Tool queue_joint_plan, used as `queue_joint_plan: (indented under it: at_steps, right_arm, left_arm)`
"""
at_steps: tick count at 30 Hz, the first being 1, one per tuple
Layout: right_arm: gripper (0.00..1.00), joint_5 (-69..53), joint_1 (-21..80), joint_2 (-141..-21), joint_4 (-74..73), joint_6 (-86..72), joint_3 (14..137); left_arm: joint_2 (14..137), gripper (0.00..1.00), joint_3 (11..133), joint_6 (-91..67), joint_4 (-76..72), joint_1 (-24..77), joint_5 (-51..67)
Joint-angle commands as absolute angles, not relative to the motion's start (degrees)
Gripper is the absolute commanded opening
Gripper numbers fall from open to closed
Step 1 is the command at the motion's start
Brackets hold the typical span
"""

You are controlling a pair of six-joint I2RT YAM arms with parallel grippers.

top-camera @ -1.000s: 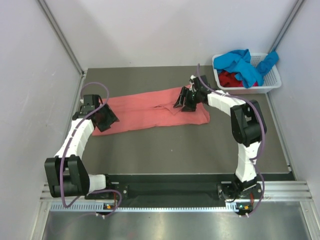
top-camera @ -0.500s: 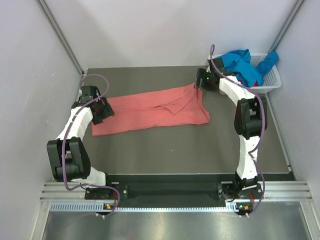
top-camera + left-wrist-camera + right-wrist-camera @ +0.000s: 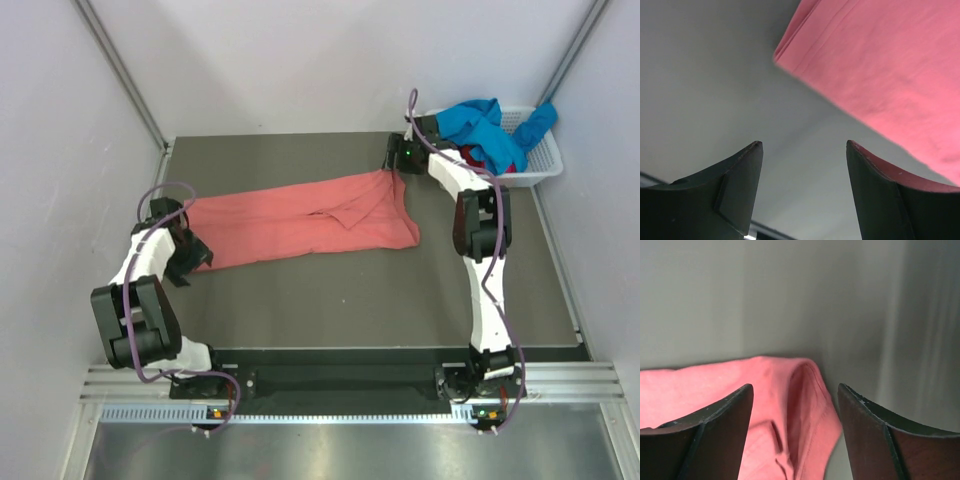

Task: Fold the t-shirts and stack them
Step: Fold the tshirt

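Observation:
The salmon-pink t-shirt (image 3: pixel 290 225) lies as a long folded band across the dark table, slanting from near left to far right. My left gripper (image 3: pixel 188 256) hovers open just off the shirt's left end, with nothing between its fingers. In the left wrist view the gripper (image 3: pixel 804 145) is over bare table and the shirt's corner (image 3: pixel 880 60) lies ahead. My right gripper (image 3: pixel 398 162) stands open above the shirt's far right corner. In the right wrist view that corner (image 3: pixel 785 377) shows below the open gripper (image 3: pixel 795 386), untouched.
A white slotted basket (image 3: pixel 545 160) stands at the far right corner, holding a bright blue t-shirt (image 3: pixel 480 125) and a dark red t-shirt (image 3: pixel 462 158). Walls close in the table (image 3: pixel 350 300) on the left, back and right.
The left gripper has come off the shirt's left end and drawn back toward the near left. The right gripper moved from the shirt's right part to its far right corner.

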State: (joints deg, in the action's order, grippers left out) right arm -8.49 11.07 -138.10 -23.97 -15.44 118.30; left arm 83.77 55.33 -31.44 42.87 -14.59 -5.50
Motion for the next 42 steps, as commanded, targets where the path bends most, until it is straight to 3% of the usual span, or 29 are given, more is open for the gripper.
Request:
queue_joint_plan:
  at_steps: [1,6,11,20,27,37,42]
  right_arm:
    - [0.67,-12.56,10.90,-139.92,-19.25,-14.06,122.69]
    - [0.61,-11.08,10.90,-142.64,-21.79,-14.06,124.80]
    - [0.37,-12.13,10.90,-143.44,-22.68,-13.97,124.63]
    - [0.26,-14.24,10.99,-144.67,-21.01,-14.94,124.45]
    - [0.21,-15.73,11.42,-143.88,-18.81,-15.38,121.99]
    - [0.21,-16.08,11.51,-144.32,-18.90,-16.00,121.90]
    - [0.21,-15.65,11.43,-143.88,-18.99,-15.73,121.55]
  left_arm:
    - [79.64,0.73,53.79,-34.54,45.09,-15.73,-5.27]
    - [73.84,0.73,53.79,-35.68,46.49,-17.05,-9.22]
    - [75.67,0.72,52.82,-38.22,47.37,-17.92,-10.64]
    - [81.82,0.71,50.71,-40.78,39.74,-21.71,-7.21]
    - [88.85,0.69,52.12,-40.78,35.34,-24.70,-4.05]
    - [81.57,0.68,49.66,-39.82,31.56,-24.78,-0.26]
    - [87.53,0.69,52.47,-41.31,29.80,-24.87,2.09]
